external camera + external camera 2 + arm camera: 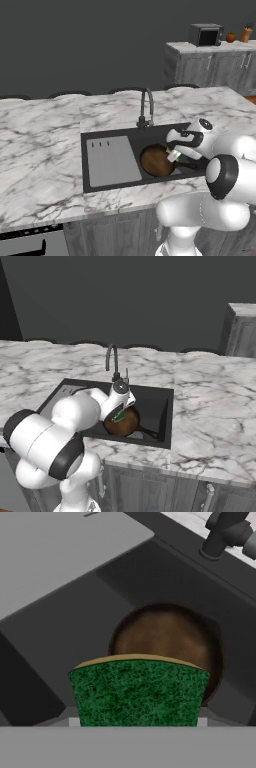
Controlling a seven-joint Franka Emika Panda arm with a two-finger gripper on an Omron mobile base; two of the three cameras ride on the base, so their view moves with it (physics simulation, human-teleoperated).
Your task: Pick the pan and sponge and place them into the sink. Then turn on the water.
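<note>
The two-finger gripper (119, 415) hangs over the black recessed sink (95, 182), pinching the small green-over-yellow sponge (138, 690), light and squashy so a mid-side grip suits it, above the round brown pan (167, 637) lying in the basin.

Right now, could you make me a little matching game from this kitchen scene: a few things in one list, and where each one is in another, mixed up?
Things:
1. round brown pan
2. green-and-yellow rectangular sponge
3. dark curved gooseneck faucet
4. grey ribbed drainboard panel

Places:
A. left part of the black sink
B. held in the gripper, above the pan
C. lying in the sink basin
D. standing at the sink's back edge

Pairs: 1-C, 2-B, 3-D, 4-A
</note>
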